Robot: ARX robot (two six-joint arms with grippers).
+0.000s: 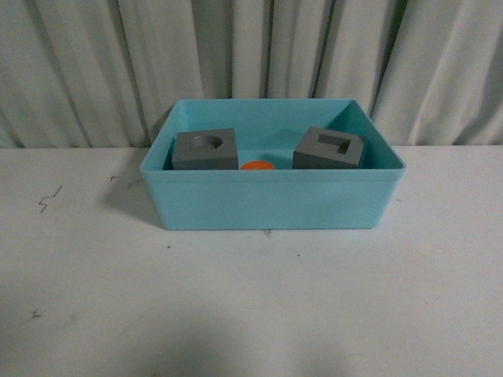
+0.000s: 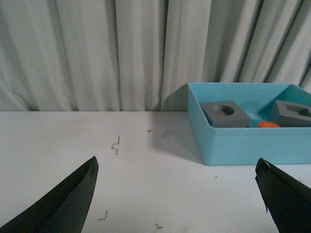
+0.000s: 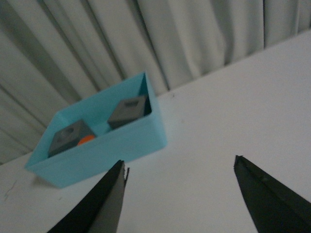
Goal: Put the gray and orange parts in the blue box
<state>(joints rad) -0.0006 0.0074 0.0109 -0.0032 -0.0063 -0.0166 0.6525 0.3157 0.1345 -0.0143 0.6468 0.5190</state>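
Observation:
The blue box [image 1: 267, 206] stands on the white table at the back middle. Inside it, at the left, lies the gray cube with a round recess [image 1: 206, 149]; at the right lies the gray cube with a square recess [image 1: 330, 148]; the orange cylinder [image 1: 257, 166] lies between them, mostly hidden by the front wall. Neither arm shows in the front view. My left gripper [image 2: 177, 167] is open and empty over bare table left of the box [image 2: 243, 143]. My right gripper [image 3: 180, 167] is open and empty, right of the box [image 3: 104, 148].
A pleated gray curtain [image 1: 94, 63] hangs close behind the table. The white tabletop [image 1: 251, 306] spreads in front of and beside the box, with small dark scuff marks [image 1: 49, 198] at the left.

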